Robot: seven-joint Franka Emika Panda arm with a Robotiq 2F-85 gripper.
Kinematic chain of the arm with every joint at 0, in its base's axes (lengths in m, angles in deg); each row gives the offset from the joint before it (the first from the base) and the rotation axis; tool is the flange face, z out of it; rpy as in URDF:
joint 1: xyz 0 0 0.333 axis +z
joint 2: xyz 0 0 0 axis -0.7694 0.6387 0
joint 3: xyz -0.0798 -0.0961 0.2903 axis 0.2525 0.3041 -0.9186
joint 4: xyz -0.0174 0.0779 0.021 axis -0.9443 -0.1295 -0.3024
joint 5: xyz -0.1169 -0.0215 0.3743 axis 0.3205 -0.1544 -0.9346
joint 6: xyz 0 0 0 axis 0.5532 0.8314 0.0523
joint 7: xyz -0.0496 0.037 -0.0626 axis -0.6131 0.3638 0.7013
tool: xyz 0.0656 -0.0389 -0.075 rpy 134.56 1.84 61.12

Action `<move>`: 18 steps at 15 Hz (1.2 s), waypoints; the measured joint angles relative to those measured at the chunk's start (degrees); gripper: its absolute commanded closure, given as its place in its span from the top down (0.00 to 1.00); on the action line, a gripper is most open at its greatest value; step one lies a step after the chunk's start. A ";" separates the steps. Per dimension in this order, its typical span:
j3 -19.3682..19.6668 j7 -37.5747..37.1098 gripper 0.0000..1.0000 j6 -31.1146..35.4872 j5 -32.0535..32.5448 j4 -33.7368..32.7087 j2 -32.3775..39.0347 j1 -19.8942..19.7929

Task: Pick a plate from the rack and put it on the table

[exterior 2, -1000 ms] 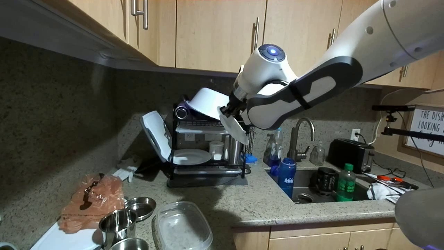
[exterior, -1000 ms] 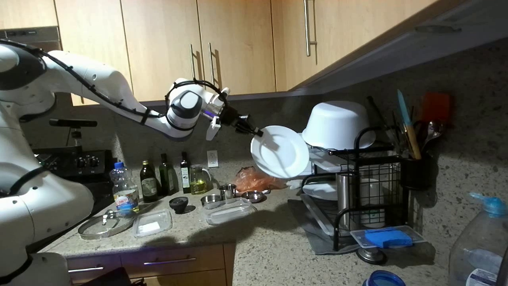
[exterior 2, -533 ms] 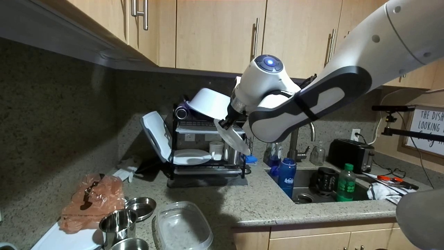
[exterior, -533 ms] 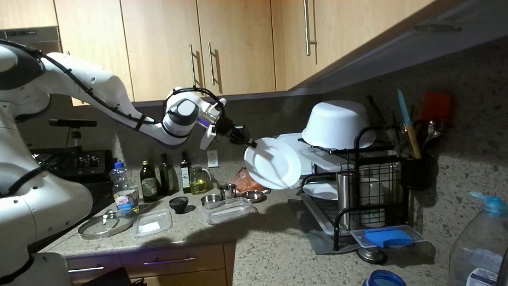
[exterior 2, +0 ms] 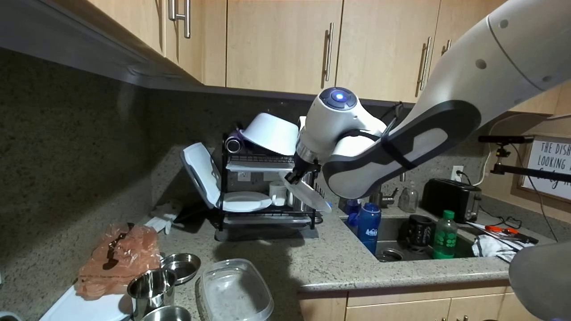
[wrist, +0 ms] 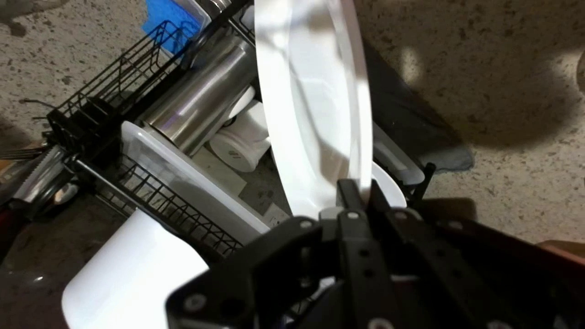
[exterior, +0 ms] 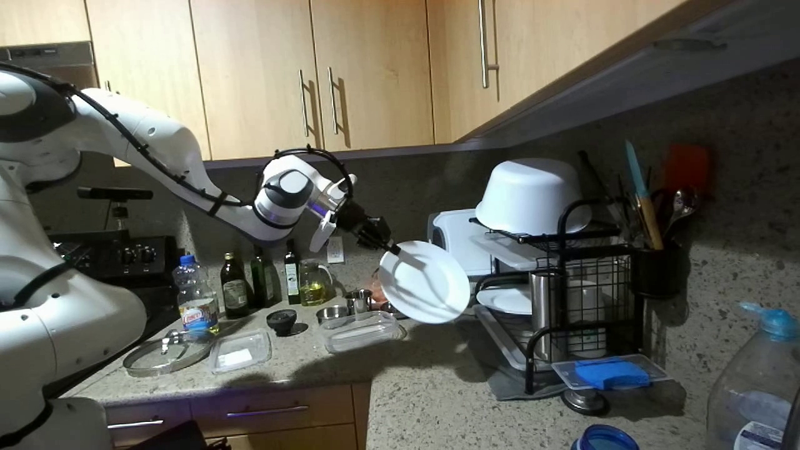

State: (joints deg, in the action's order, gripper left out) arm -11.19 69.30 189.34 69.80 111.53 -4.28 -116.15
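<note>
A glossy white round plate (exterior: 425, 282) hangs tilted, its rim pinched by the black two-fingered claw (exterior: 393, 247), near the black wire dish rack (exterior: 594, 250), above the speckled beige-grey stone countertop (exterior: 425, 403). Well apart, a brown-framed white sign (exterior 2: 551, 162) shows "THE DISH" and "LOOKING".

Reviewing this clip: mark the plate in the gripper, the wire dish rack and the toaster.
Held plate (exterior: 425, 282): in an exterior view, middle of its face.
Dish rack (exterior: 594, 251): in an exterior view, an upper black bar.
Toaster (exterior 2: 446, 197): in an exterior view, its black side.
</note>
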 measured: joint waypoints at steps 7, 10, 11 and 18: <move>-4.99 -1.55 0.02 -2.62 3.35 0.08 -0.01 -3.43; -7.50 -2.20 0.02 -2.62 3.73 0.11 -0.04 -5.90; -8.43 -2.21 0.02 -2.62 3.73 0.12 -0.07 -6.89; -15.25 -2.26 0.02 -2.52 3.57 0.05 -0.93 -13.71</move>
State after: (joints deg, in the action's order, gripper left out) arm -26.44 67.04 186.82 73.37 111.58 -5.21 -129.87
